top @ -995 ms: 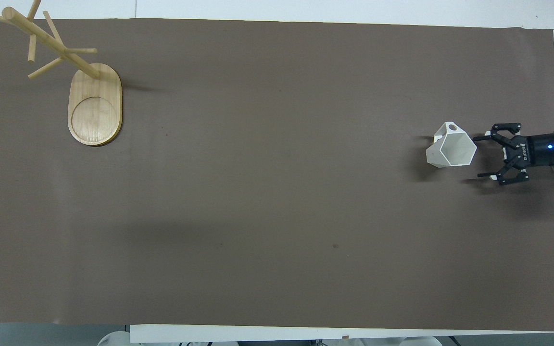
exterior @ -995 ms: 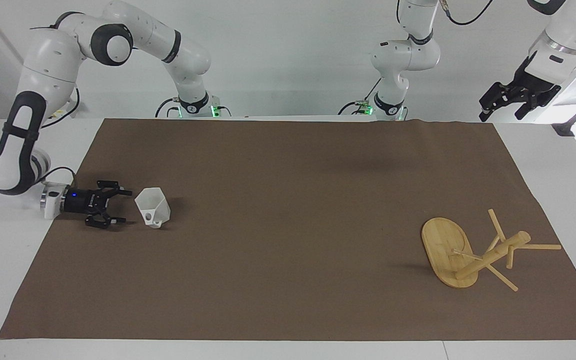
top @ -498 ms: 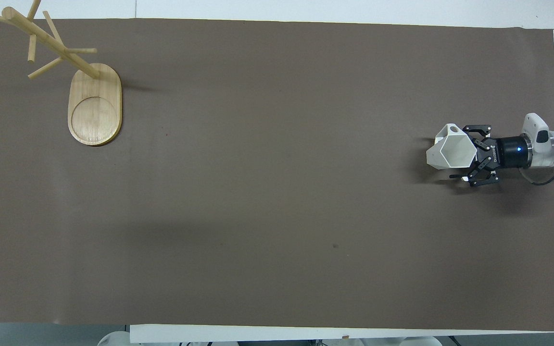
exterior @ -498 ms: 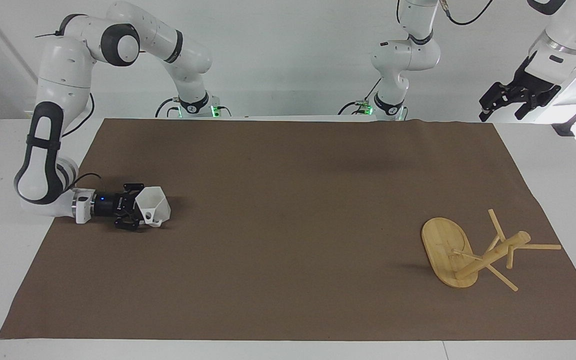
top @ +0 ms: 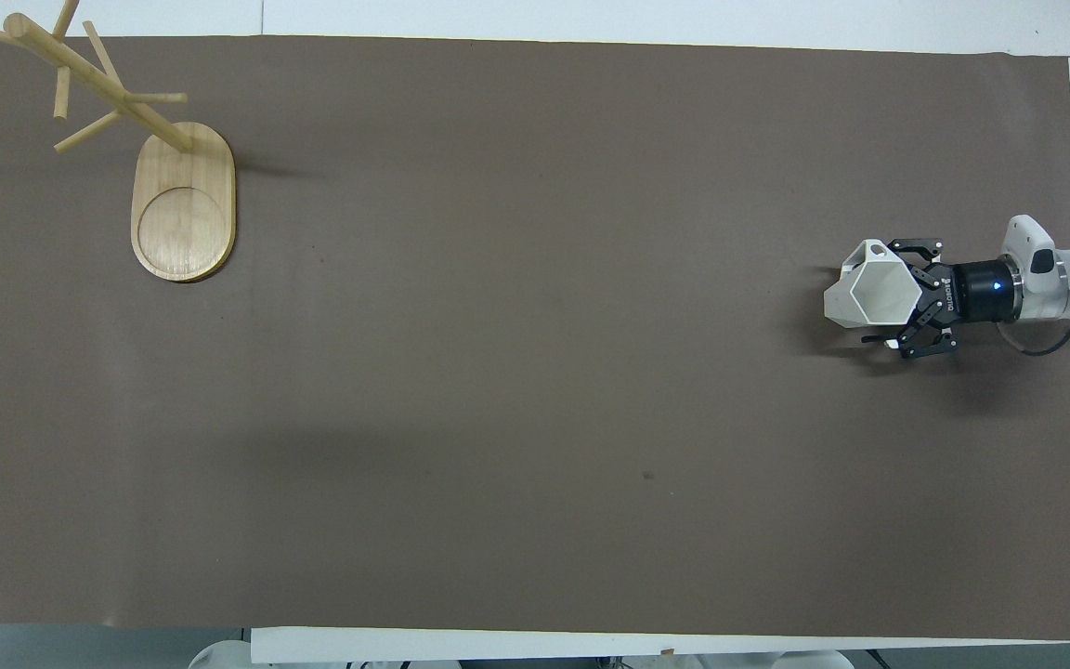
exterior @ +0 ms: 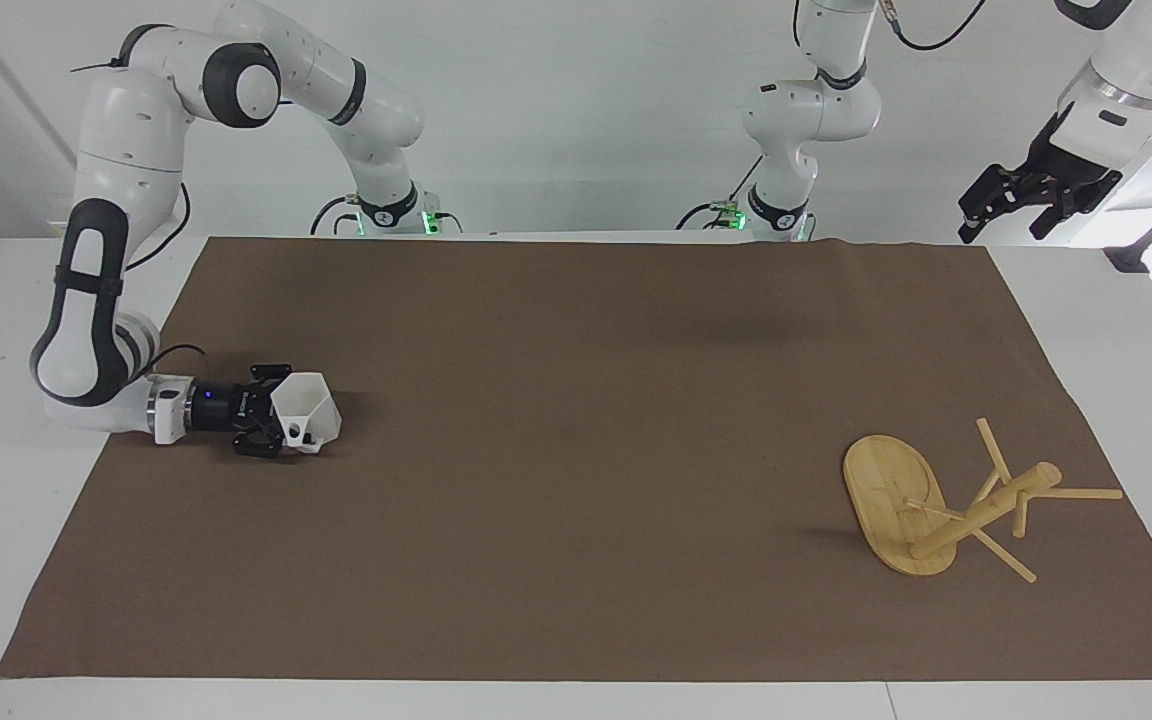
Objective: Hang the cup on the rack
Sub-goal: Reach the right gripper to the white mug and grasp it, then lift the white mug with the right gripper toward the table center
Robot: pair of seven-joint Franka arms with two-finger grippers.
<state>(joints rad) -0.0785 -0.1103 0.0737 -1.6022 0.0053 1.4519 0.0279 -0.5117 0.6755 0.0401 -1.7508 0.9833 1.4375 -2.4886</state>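
The right gripper [exterior: 271, 412], lying level just above the mat at the right arm's end, has its 2 fingers spread around the cup [exterior: 308, 412], not yet clamped; the rack [exterior: 946, 505] stands well apart toward the left arm's end; the left gripper [exterior: 1021, 195] waits raised.

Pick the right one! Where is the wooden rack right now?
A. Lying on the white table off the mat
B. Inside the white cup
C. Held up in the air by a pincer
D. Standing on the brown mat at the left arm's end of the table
D: the rack stands on its oval base on the brown mat at the left arm's end, while the cup sits at the right arm's end, with the right pincer around its side.
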